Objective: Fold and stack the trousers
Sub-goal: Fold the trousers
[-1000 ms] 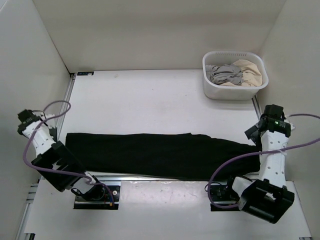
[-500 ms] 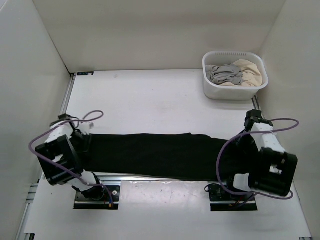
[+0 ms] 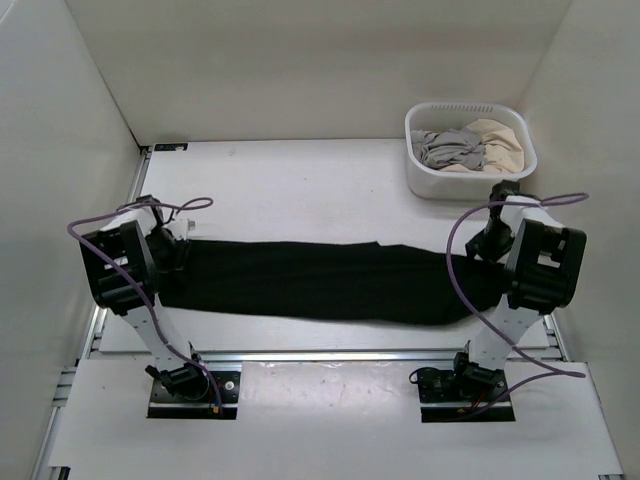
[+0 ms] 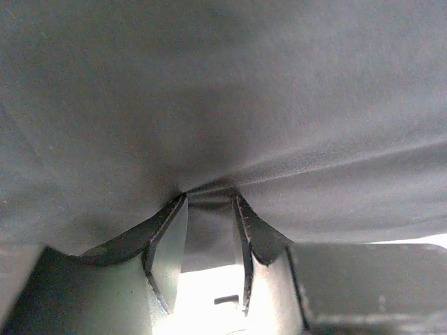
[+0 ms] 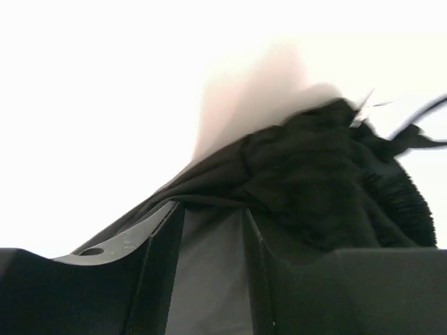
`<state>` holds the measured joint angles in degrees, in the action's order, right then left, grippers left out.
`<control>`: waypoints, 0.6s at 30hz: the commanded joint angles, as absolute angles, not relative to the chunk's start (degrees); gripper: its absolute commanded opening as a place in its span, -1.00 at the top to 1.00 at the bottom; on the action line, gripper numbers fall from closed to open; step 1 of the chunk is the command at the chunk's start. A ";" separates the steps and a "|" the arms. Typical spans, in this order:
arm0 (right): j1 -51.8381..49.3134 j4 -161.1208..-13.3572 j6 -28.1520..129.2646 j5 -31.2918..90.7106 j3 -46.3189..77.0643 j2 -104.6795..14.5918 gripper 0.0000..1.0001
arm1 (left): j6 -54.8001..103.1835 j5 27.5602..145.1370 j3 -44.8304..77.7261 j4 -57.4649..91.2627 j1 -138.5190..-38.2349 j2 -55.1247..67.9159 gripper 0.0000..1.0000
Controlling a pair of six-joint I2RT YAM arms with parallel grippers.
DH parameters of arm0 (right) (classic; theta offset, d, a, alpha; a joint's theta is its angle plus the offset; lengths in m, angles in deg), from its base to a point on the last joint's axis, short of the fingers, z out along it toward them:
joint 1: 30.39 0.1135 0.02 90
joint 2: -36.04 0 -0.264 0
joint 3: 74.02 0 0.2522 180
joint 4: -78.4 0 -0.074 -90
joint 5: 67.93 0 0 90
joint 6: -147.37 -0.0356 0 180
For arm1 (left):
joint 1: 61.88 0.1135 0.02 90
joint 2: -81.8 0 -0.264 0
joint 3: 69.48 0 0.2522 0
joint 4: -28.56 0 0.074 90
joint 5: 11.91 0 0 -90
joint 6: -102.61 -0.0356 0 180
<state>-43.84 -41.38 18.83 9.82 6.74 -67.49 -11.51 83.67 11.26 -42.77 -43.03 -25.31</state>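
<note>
The black trousers point(image 3: 320, 280) lie stretched in a long band across the table, left to right. My left gripper point(image 3: 172, 246) is part open at the left end of the trousers; in the left wrist view the black fabric point(image 4: 230, 112) fills the frame and bunches between the fingers point(image 4: 167, 237). My right gripper point(image 3: 490, 245) is part open at the right end, at the gathered waistband point(image 5: 335, 174), which shows crumpled over the fingers point(image 5: 160, 265) in the right wrist view. Both ends are down at the table.
A white basket point(image 3: 470, 185) at the back right holds a grey garment point(image 3: 448, 148) and a beige garment point(image 3: 498, 140). White walls close in the table on the left, back and right. Purple cables loop off both arms.
Both arms came down and moved the ends of the trousers away from me; the whole band has shifted toward the middle of the table.
</note>
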 commanded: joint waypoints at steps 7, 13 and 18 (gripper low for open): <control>-44.10 -42.22 27.39 13.98 17.54 -65.49 -0.42 | -11.56 86.96 10.47 -34.95 -44.12 -24.47 0.10; -48.39 -38.00 25.99 14.76 9.54 -50.38 -0.98 | -10.95 85.91 7.12 -34.95 -44.12 -20.77 0.04; -52.97 -39.14 25.29 16.53 -1.36 -48.16 -0.98 | -9.54 86.44 6.59 -34.95 -44.12 -20.06 0.04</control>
<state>-51.45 -41.18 25.23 14.80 3.72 -46.53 -10.46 85.42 8.18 -36.03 -44.38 -21.59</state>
